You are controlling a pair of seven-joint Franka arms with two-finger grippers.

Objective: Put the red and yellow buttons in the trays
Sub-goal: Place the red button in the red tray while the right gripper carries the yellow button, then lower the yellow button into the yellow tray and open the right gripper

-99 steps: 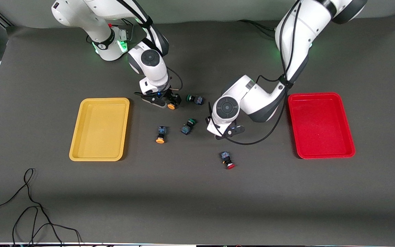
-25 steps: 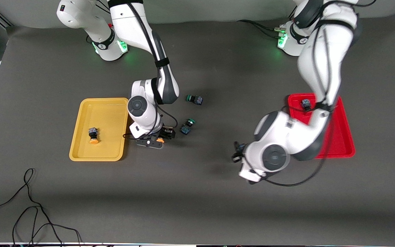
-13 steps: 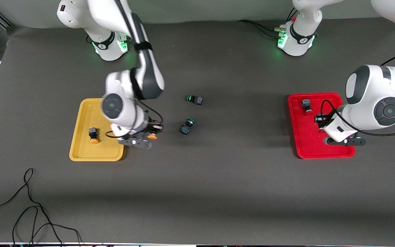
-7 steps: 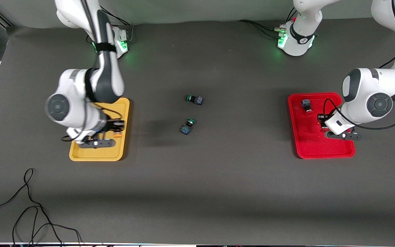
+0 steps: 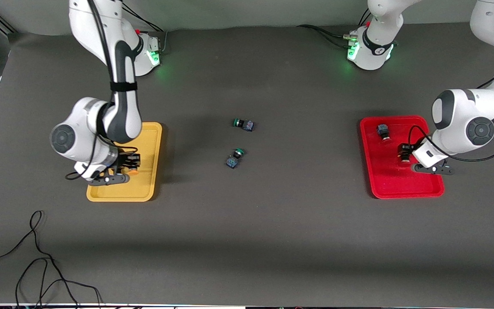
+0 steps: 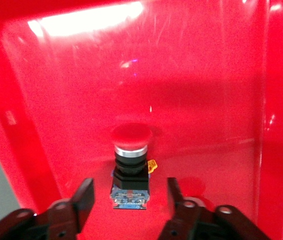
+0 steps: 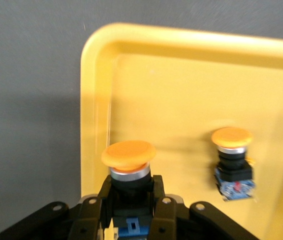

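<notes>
Right claw (image 7: 129,210) is over the yellow tray (image 5: 150,141), clenched on a yellow-capped button (image 7: 128,162), cap pointing away from the wrist. A 2nd yellow-capped button (image 7: 233,162) lies in the same tray, just beside the held one. Left claw (image 6: 130,200) is over the red tray (image 5: 401,189), released; its fingers (image 6: 84,200) flank a red-capped button (image 6: 130,162) w/o touching it, the button resting on the tray floor. A 2nd red-capped button (image 5: 383,131) sits in the red tray, farther from the front camera. Two green-capped buttons (image 5: 234,158) lie on the table (image 5: 272,240) between the trays, apart from each other.
</notes>
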